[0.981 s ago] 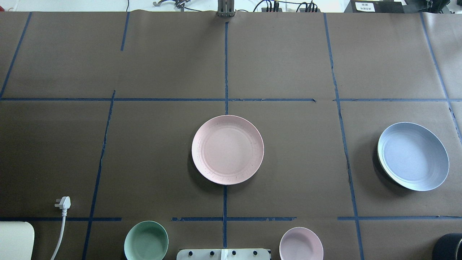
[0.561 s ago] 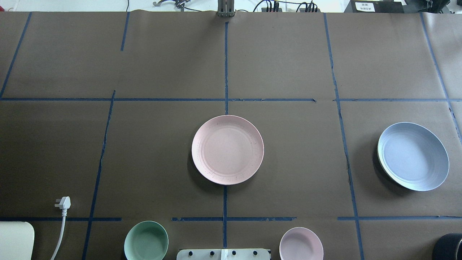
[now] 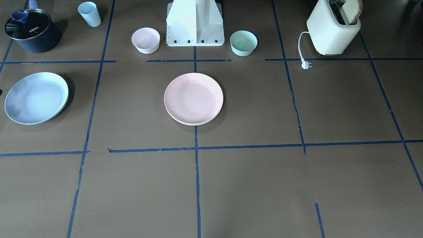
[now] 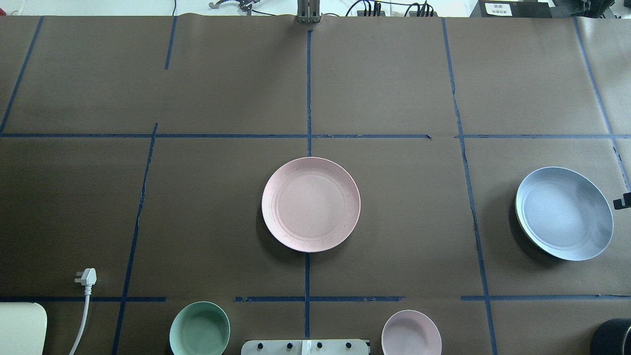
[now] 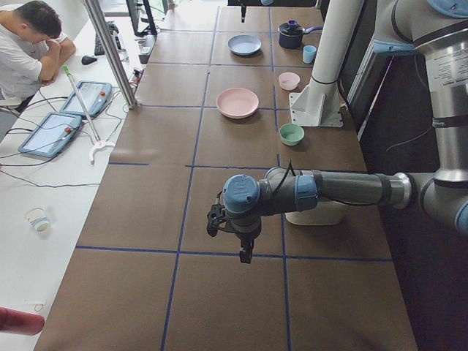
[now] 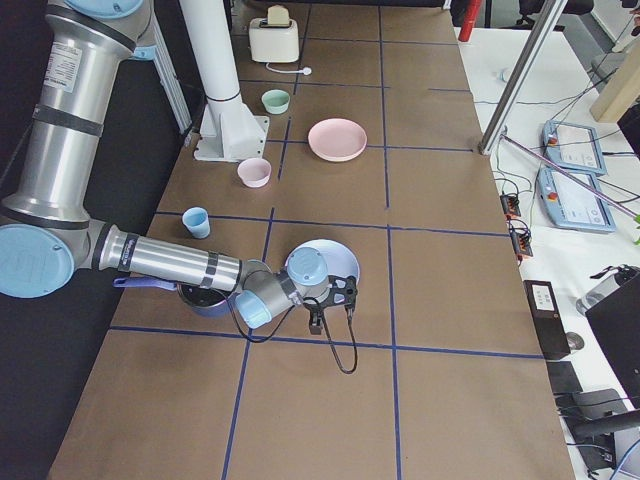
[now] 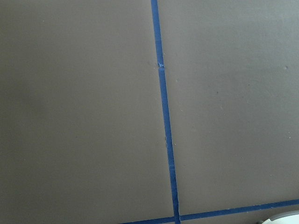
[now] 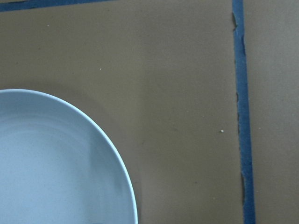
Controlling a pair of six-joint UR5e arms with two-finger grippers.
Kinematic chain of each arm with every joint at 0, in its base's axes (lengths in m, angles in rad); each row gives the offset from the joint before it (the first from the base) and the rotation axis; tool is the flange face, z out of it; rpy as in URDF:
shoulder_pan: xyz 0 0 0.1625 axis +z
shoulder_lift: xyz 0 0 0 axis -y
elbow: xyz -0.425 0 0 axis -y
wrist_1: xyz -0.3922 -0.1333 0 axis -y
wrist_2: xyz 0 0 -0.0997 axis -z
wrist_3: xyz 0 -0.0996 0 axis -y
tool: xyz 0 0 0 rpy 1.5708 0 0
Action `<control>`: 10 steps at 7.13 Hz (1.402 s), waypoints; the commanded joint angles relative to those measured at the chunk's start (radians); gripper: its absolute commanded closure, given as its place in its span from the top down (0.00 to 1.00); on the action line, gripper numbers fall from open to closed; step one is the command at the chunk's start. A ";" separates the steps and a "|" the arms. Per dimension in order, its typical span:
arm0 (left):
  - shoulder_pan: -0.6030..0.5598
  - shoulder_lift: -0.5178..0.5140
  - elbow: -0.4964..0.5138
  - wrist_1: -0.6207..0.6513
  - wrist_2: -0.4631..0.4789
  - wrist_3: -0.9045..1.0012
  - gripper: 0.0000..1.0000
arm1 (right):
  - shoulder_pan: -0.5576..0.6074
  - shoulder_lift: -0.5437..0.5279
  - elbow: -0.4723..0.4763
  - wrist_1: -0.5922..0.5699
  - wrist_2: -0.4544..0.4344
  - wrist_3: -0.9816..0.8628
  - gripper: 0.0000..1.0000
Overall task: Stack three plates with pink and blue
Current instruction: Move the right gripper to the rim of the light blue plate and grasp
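Note:
The pale pink plate [image 4: 310, 204] [image 3: 193, 98] lies at the table's centre. The light blue plate [image 4: 564, 213] [image 3: 35, 98] [image 8: 56, 163] lies far to my right. A cream edge [image 4: 517, 213] shows under the blue plate's rim; I take it for the cream plate beneath it. My right gripper [image 4: 622, 201] [image 6: 316, 322] hangs just outside the blue plate's outer rim, apart from it. Only a dark sliver of it shows overhead, so I cannot tell whether it is open or shut. My left gripper [image 5: 245, 252] hovers over bare table far to my left; I cannot tell its state.
A mint-green bowl [image 4: 199, 328] and a small pink bowl [image 4: 411, 333] flank the robot base [image 3: 195, 23]. A toaster [image 3: 332, 31] with its plug [image 4: 87, 277] stands at my near left. A dark pot [image 3: 31, 30] and a blue cup [image 3: 89, 14] stand at my near right.
A dark part of my right gripper has come into the overhead view at the right edge, beside the blue plate. The plates have not moved.

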 commanded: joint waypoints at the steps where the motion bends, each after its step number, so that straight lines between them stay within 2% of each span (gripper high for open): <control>1: 0.000 0.000 -0.001 0.000 -0.001 0.001 1.00 | -0.100 0.004 -0.030 0.070 -0.057 0.073 0.96; 2: 0.000 0.000 -0.001 0.000 -0.001 0.002 1.00 | -0.106 0.004 -0.034 0.070 -0.050 0.075 0.57; 3: 0.000 0.002 0.000 -0.017 0.001 0.001 1.00 | -0.106 0.005 -0.034 0.074 -0.047 0.070 0.26; 4: 0.000 0.002 0.000 -0.019 0.001 0.001 1.00 | -0.108 0.011 -0.034 0.074 -0.047 0.072 0.07; 5: 0.000 0.002 0.000 -0.019 0.001 0.002 1.00 | -0.106 0.016 -0.031 0.074 -0.047 0.075 0.00; 7: 0.000 0.003 0.000 -0.019 0.001 0.002 1.00 | -0.105 0.018 0.002 0.074 -0.018 0.081 0.00; 9: 0.000 0.002 0.000 -0.019 0.001 0.002 1.00 | -0.105 0.022 0.085 0.073 0.034 0.201 0.00; 10: 0.000 0.002 0.000 -0.019 0.001 0.002 1.00 | -0.105 0.060 0.137 0.067 0.038 0.295 0.00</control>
